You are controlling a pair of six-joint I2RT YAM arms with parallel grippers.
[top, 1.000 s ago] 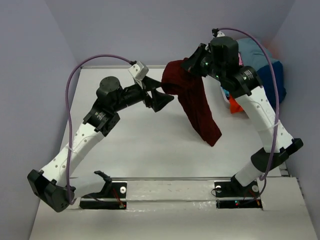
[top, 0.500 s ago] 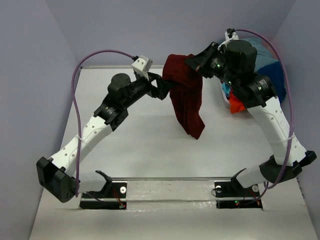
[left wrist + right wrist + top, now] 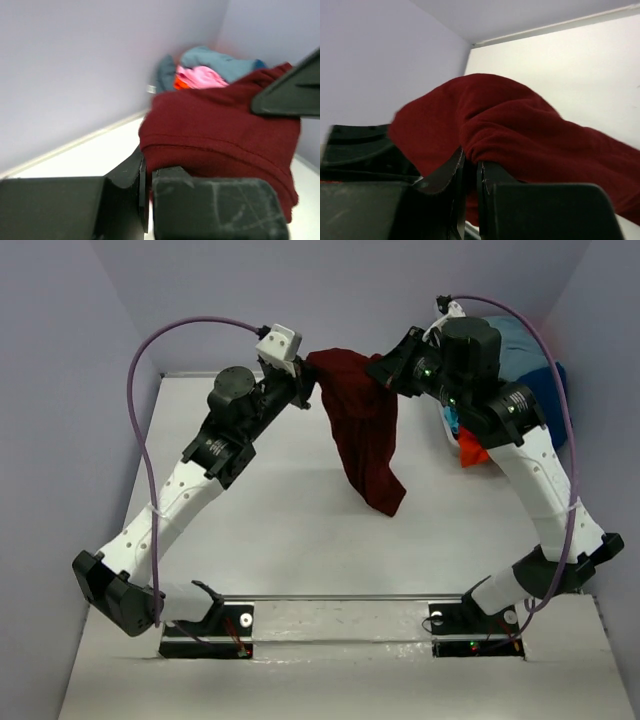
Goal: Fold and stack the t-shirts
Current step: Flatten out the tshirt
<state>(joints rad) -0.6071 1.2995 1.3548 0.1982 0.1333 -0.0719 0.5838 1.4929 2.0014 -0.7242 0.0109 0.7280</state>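
Maroon cloth hangs between my two grippers. The shirt (image 3: 360, 435) is up off the table (image 3: 250, 530), pinched along its top edge on both sides. The rest drapes below the jaws in a bunched, twisted tail.

The left gripper (image 3: 303, 390) has its jaws drawn narrow on a hemmed fold. From its wrist view the cloth sits right out at the fingertips, so I judge the bite to be shallow. The right gripper (image 3: 392, 368) is clamped on a thick roll of the same shirt, which bulges over the top of its jaws.

My main worry is the left hold. If I pull the arms apart to spread the shirt, that thin fold could slide out. The shirt would then swing from the right jaws and land in a heap.

The second risk is on the right. I cannot tell which part of the shirt that roll is. If it is several layers rather than a shoulder, the cloth will stay twisted when I lay it down and the fold will come out crooked.

The third is the pile (image 3: 520, 390) of other shirts, which lies just behind the right jaws. A careless swing back there could snag or drag it.
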